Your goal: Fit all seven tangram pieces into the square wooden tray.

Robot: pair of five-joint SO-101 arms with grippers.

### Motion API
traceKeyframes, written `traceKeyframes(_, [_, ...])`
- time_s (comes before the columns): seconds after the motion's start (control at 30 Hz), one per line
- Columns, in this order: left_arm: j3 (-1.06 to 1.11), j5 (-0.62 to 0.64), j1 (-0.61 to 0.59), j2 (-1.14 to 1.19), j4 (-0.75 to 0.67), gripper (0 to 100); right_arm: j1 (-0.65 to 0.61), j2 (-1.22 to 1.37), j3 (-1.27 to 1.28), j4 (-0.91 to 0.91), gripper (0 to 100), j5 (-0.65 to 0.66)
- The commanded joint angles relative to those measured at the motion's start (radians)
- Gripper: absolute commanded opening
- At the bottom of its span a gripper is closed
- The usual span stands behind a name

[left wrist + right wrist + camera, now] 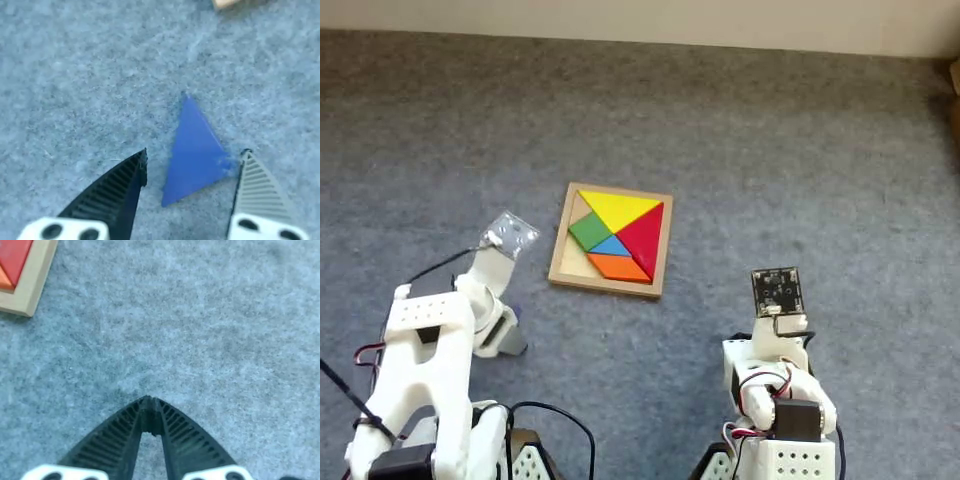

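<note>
Left gripper (195, 153) wide open astride flat blue triangular piece (192, 162); looks thin, stiff, light, so I'd pinch its edges. Right gripper (150, 406) closed.

the table (770, 150) is covered with grey carpet. a square wooden tray (560, 232) is laid flat on the carpet near the middle, turned slightly askew. a blue triangle (192, 155) is found lying flat on the carpet, near one corner of the tray and not touching it.
</note>
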Motion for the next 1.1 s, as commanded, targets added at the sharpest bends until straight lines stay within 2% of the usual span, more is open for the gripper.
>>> traceKeyframes(0.0, [-0.004, -0.021, -0.004, -0.027, -0.011, 25, 0.012, 0.013, 0.143, 0.008, 1.6, 0.000])
traceKeyframes(0.3, [0.001, -0.021, 0.022, -0.027, -0.009, 24, 0.012, 0.013, 0.143, 0.008, 1.6, 0.000])
traceKeyframes(0.6, [0.004, -0.021, 0.062, -0.027, -0.008, 13, 0.012, 0.013, 0.143, 0.008, 1.6, 0.000])
traceKeyframes(0.8, [-0.027, -0.023, 0.101, -0.038, 0.089, 13, 0.012, 0.013, 0.143, 0.008, 1.6, 0.000])
traceKeyframes(1.07, [-0.213, -0.017, 0.122, -0.038, 0.258, 13, 0.012, 0.013, 0.143, 0.008, 1.6, 0.000])
